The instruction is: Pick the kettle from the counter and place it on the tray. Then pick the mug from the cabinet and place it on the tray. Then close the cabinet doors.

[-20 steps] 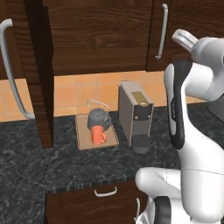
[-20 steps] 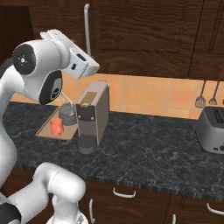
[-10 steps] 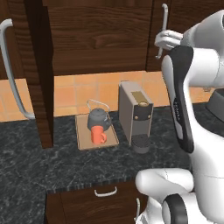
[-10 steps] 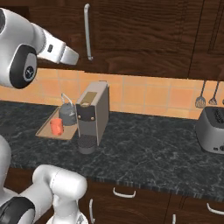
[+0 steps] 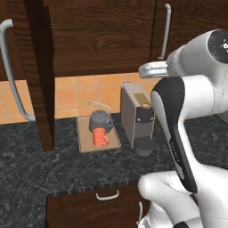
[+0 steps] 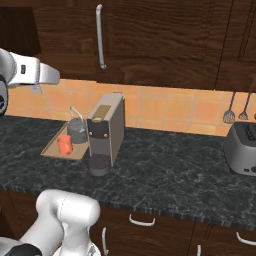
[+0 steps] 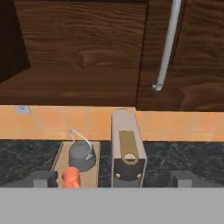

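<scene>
The kettle is a squat dark grey thing with a thin wire handle arching over it, and it's sitting on the tray toward the back, with the orange-red mug right in front of it, touching or nearly so — mug handle pointing toward the coffee machine. The tray's a flat tan board lying on the dark marbled counter, just left of that boxy grey machine. Behind it all is orange tile backsplash; there's a toaster well off to the right with a couple of utensils hanging on the wall above it, and dark wood drawers under the counter. Up top, the cabinet has its left door swung out toward the camera, silver handle curving along it, while the right door looks shut. The gripper is raised in front of the cabinet, its fingers spread wide with nothing between them. Compared with a second ago the arm has swung — the hand has moved across toward the left, and the stuff on the tray hasn't budged.
</scene>
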Motion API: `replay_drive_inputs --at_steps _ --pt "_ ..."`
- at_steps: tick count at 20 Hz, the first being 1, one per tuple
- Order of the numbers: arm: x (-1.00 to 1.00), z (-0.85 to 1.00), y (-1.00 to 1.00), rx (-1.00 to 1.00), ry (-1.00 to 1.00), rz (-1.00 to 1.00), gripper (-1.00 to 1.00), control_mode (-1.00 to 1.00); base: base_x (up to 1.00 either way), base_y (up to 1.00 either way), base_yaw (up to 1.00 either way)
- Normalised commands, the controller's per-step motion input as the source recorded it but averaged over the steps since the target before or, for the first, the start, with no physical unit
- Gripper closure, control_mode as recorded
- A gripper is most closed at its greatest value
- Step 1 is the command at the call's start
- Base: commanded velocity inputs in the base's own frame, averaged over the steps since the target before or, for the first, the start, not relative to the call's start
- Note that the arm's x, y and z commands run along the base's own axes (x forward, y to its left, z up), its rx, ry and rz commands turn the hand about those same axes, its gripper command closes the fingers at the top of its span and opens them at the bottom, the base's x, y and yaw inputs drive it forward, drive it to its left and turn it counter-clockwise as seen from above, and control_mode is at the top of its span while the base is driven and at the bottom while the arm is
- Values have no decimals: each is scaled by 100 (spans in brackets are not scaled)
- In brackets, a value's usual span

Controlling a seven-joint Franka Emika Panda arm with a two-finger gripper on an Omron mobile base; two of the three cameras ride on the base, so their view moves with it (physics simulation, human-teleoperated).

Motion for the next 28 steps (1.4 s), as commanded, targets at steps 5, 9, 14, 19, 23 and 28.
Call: replay_drive_inputs --at_steps 5,9,14,19,23,28 --pt "-6 -61 42 -31 12 12 -100 -100 0 0 0" --pt "-3 -49 30 -25 10 13 -100 -100 0 0 0" --pt "-26 -39 17 -17 -2 19 -100 -100 0 0 0" --pt "-23 -51 1 -31 -22 27 -100 -100 0 0 0" --pt "-26 -36 14 -40 -19 25 -100 -100 0 0 0" --pt "-10 -53 42 -48 -5 9 -100 -100 0 0 0"
